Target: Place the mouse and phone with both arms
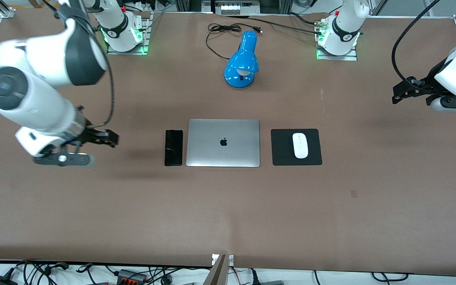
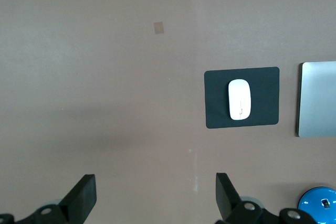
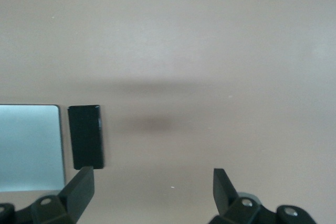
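Note:
The white mouse lies on a square black pad beside the closed silver laptop, toward the left arm's end. It also shows in the left wrist view. The black phone lies flat along the laptop's edge toward the right arm's end and shows in the right wrist view. My left gripper is open and empty above bare table, apart from the mouse; its own view shows the same. My right gripper is open and empty above bare table, apart from the phone, as its own view shows.
A blue desk lamp lies between the arm bases, its black cord coiled by the table's edge. A small tape mark is on the brown table, nearer the front camera than the pad.

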